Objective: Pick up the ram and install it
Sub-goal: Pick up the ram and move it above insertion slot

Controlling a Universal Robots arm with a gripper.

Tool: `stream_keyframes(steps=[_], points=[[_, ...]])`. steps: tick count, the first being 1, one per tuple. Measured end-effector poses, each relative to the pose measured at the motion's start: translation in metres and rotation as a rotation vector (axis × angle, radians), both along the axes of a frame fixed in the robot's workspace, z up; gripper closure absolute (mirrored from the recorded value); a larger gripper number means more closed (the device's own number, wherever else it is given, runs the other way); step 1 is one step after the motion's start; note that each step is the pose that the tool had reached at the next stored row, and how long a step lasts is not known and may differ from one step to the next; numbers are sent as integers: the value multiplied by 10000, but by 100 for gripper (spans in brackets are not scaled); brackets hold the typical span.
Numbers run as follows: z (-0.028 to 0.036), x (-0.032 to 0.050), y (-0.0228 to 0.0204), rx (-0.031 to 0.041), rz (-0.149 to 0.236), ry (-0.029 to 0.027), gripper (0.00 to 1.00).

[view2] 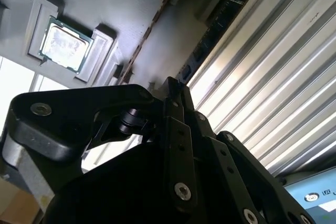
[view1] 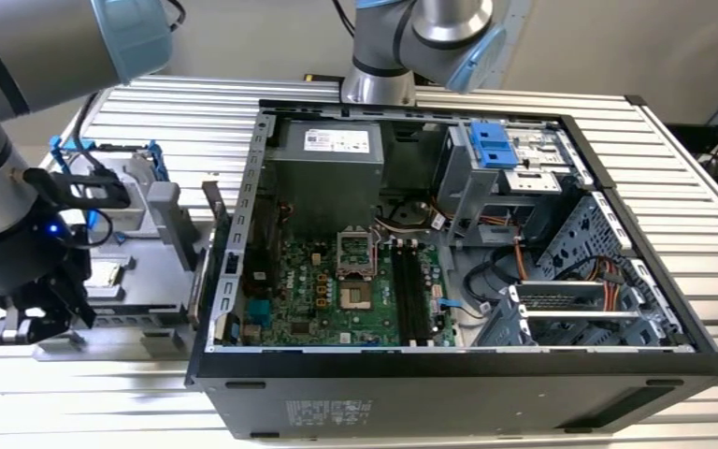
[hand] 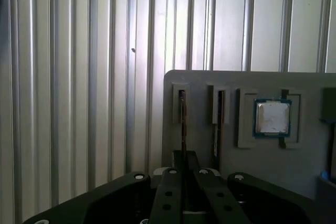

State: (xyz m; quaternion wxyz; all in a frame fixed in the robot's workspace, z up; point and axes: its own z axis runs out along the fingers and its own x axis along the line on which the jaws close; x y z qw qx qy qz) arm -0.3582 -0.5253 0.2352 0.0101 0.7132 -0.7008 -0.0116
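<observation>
Over the grey tray (hand: 199, 80) — gripper (hand: 184, 157) pinched narrow on the edge-on ram (hand: 182, 121) above its slot; second stick (hand: 217, 124) alongside

We find the open case (view1: 459, 393) on the surface (view1: 696, 187); the holder (view1: 160, 224) sits at the exterior view's left of it. Over the holder, the ram (view2: 210, 40) is held above a slot near the processor (view2: 63, 43).

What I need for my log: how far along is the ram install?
Done: the ram is lifted out of its slot; the motherboard's memory slots look empty. In hand: the gripper is at the grey tray, holding the ram edge-on above its slot. Left: carrying it to the motherboard and seating it.
</observation>
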Motion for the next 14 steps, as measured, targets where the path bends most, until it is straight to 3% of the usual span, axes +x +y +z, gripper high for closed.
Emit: stream_keyframes(steps=[14], points=[[249,0,0,1,0,0,100]])
